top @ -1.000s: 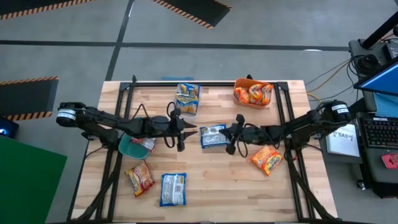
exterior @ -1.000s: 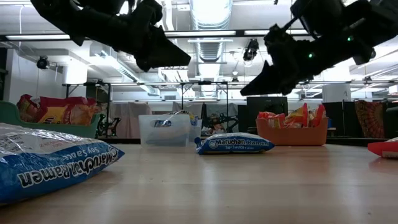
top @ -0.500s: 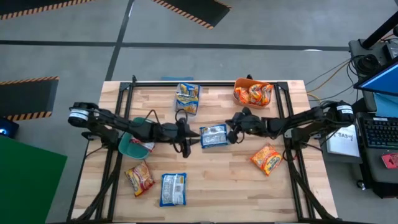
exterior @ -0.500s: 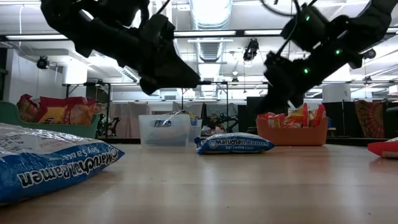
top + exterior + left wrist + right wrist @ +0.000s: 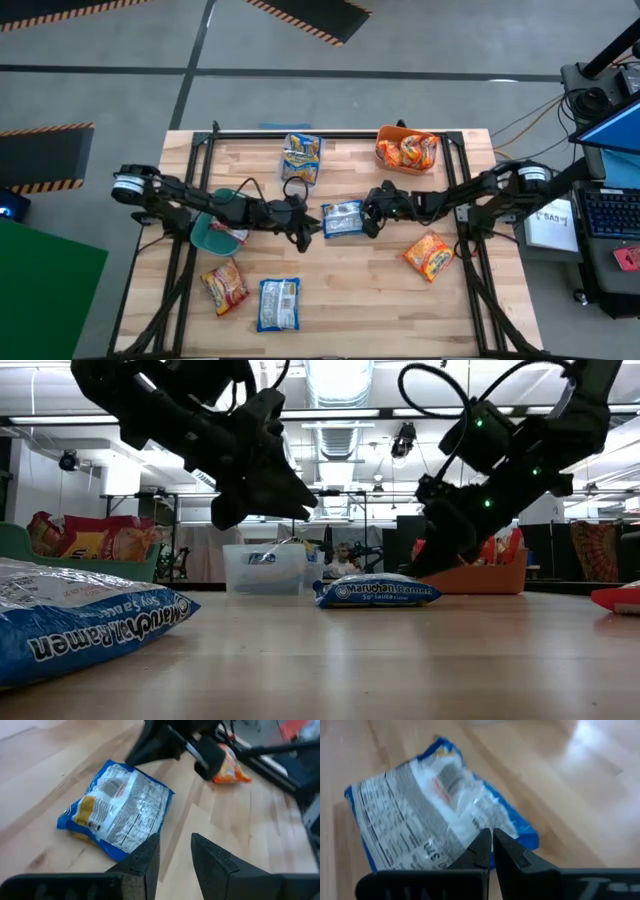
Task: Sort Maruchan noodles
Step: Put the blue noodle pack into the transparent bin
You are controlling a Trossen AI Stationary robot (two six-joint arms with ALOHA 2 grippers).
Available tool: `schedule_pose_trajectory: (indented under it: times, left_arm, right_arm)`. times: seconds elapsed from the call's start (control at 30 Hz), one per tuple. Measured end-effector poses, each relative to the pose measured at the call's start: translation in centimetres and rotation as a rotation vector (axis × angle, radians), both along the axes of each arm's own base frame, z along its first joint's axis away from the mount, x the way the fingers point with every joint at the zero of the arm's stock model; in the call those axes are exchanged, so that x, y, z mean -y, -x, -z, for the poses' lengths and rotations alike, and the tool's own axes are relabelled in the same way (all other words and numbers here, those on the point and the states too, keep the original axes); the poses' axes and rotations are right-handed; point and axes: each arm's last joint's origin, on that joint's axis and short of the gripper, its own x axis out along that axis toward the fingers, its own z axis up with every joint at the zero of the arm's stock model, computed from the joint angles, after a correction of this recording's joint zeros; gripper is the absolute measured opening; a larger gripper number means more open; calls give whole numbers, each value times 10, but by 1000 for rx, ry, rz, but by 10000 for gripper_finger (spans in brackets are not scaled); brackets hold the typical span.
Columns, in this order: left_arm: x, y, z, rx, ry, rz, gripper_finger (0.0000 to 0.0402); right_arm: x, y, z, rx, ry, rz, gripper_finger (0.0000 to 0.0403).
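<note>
Closing in on the middle of the table, both my arms have dropped over the last second: they hung high above the blue packet (image 5: 343, 219) and now the right sits low at one of its short sides, with the left still higher by the other. The right gripper (image 5: 372, 213) has come furthest; it was well off the packet and now its tips hover at the packet's edge, on the side toward the orange bin (image 5: 407, 148). In the right wrist view its fingers (image 5: 485, 847) are pressed nearly together, only a sliver between them, poised over the packet's (image 5: 420, 820) printed back; nothing is pinched in them yet as far as I can tell. The left gripper (image 5: 308, 225) hangs just beside the packet's opposite end, its fingers (image 5: 150, 855) parted a little and empty, with the packet (image 5: 117, 815) lying flat just ahead of them.

I read this as both arms having chosen this one packet, with the pick not yet made. The right tips would need to spread before they can take the wrapper, so I would lead with one arm only.

The packet lies flat on the wood, between the two grippers, and near the clear bin (image 5: 302, 158) with its blue-and-yellow packets, which I judge to be its destination.
</note>
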Motion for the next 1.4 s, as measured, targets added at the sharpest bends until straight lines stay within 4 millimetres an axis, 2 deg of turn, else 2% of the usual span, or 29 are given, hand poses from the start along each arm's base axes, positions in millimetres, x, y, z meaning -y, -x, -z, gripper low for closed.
schedule_pose_trajectory:
  times: [0.27, 0.47, 0.67, 0.9, 1.03, 1.27, 1.4]
  left_arm:
    - [-1, -4, 6, 34, 72, -107, 94]
    - [0, -18, 38, 34, 160, -156, 101]
    - [-5, -20, 55, 4, 243, -226, 144]
    - [-15, -19, 56, -8, 227, -294, 214]
    - [-17, -17, 60, -19, 188, -359, 240]
    - [-19, -18, 75, -53, 216, -410, 253]
    - [-19, -21, 79, -7, 245, -419, 253]
  right_arm:
    - [-1, -4, 23, -72, -31, -28, 9]
    - [0, -6, 39, -112, -24, -28, 9]
    - [0, -5, 52, -156, -25, -33, 9]
    - [0, -7, 52, -128, -11, -41, 9]
    - [0, -7, 51, -124, -6, -46, 9]
    - [0, -7, 51, -127, -1, -51, 9]
    - [0, -7, 51, -128, -1, -51, 9]
